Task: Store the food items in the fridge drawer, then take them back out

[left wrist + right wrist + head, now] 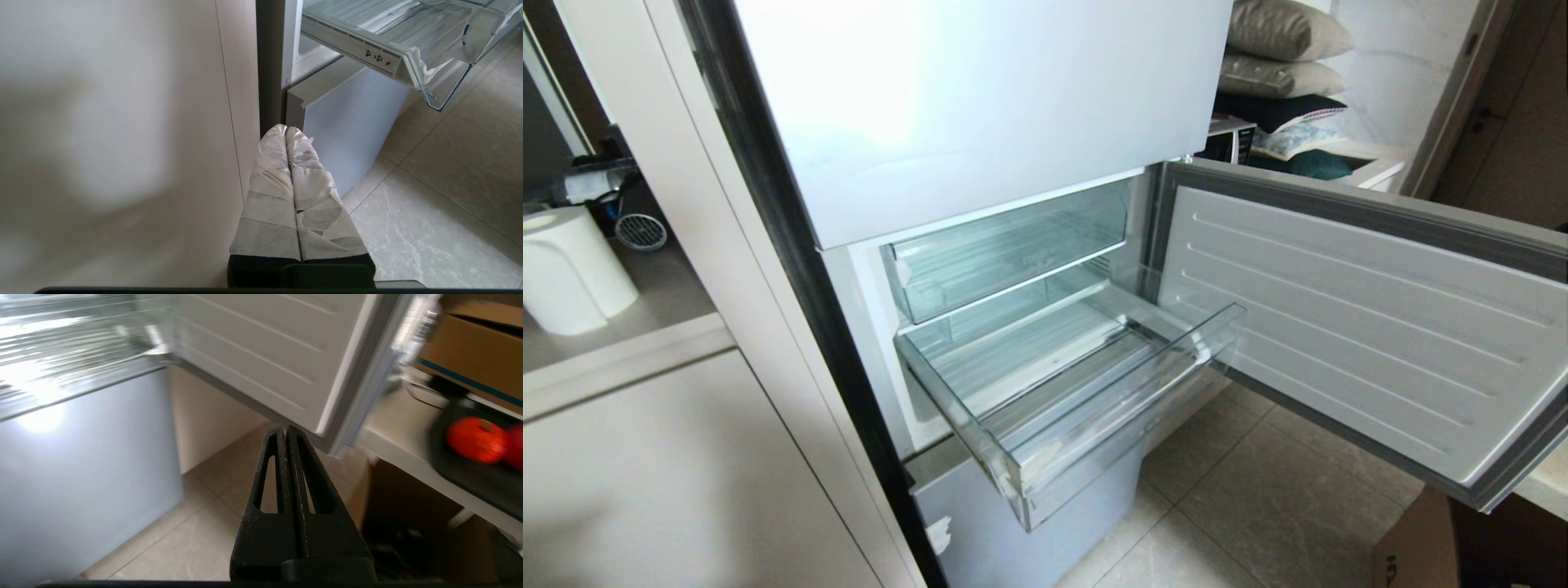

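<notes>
The drawer (1045, 384) stands pulled out; both fruits (476, 440) sit on a dark tray (461, 473). Left gripper (286, 130) and right gripper (284, 428): fingers pressed together.

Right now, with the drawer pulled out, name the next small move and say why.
Probably swing the right claw toward the orange-red fruit in the dark tray on the ledge beside the open fridge door, opening it on the way. The fridge drawer looks empty, and the claw is shut on nothing. The left claw sits shut, low by the cabinet.
</notes>
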